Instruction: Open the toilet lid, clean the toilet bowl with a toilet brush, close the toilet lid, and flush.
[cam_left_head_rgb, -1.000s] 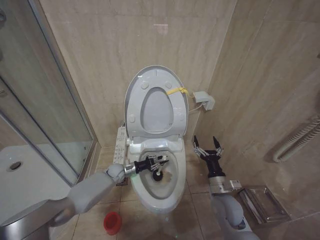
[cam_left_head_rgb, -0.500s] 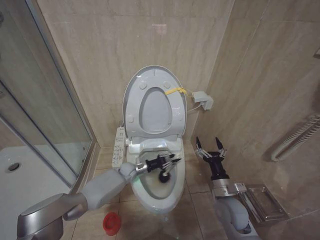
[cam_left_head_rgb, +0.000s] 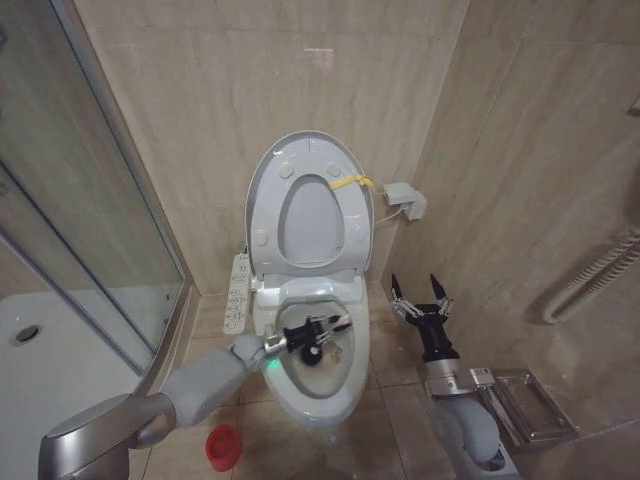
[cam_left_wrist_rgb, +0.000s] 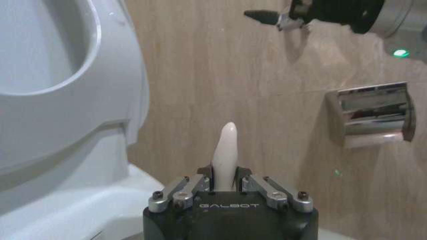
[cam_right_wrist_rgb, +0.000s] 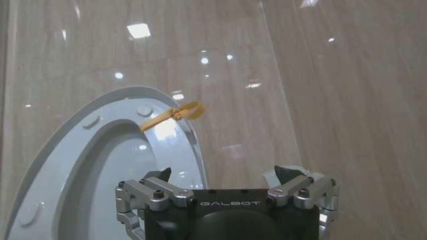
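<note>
The toilet lid (cam_left_head_rgb: 309, 200) is showing glossy white, with a yellow strap (cam_left_head_rgb: 353, 182) at its rim. The toilet bowl (cam_left_head_rgb: 312, 385) is looking white with a yellow-brown stain inside. The toilet brush (cam_left_wrist_rgb: 226, 152) is showing a whitish handle and a dark head. A red cup (cam_left_head_rgb: 224, 446) is standing on beige tiles (cam_left_head_rgb: 390, 372).

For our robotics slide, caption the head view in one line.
Left hand holds the slim whitish-handled toilet brush inside the white ceramic toilet bowl; glossy white oval lid raised.
</note>
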